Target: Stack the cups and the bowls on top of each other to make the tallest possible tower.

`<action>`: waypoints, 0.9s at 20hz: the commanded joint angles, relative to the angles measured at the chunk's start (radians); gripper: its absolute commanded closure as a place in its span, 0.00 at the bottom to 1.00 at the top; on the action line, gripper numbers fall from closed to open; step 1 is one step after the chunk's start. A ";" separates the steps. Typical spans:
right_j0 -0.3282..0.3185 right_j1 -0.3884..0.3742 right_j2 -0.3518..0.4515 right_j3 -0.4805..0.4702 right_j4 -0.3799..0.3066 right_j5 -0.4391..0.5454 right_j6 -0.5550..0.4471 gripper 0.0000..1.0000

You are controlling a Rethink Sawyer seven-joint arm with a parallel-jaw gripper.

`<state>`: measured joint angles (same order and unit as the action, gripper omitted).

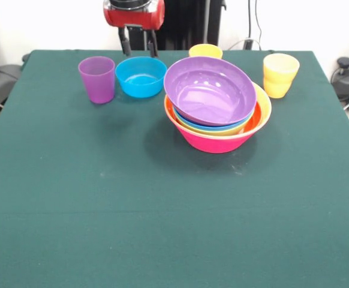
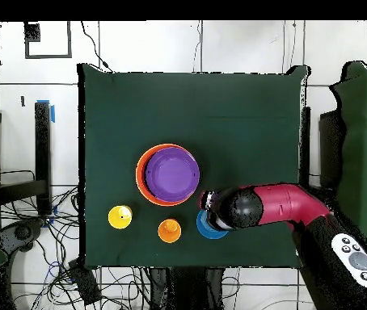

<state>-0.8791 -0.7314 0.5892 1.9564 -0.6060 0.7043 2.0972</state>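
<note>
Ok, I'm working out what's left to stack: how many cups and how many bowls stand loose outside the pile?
Cups: 3 (purple cup, orange cup, yellow cup)
Bowls: 1 (blue bowl)
Total: 4

red arm (image 2: 284,206) raised, gripper (image 1: 138,43) pointing down

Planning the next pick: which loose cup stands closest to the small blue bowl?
The purple cup, just beside the small blue bowl; the yellow and orange cups stand beyond the tower.
</note>
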 commanded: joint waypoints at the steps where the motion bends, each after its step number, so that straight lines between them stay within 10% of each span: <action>1: 0.008 0.090 0.008 -0.001 -0.123 -0.087 -0.160 0.00; 18: -0.008 0.111 0.023 -0.001 -0.152 -0.094 -0.142 0.00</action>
<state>-0.8940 -0.6487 0.5895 1.9558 -0.6722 0.6757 2.0972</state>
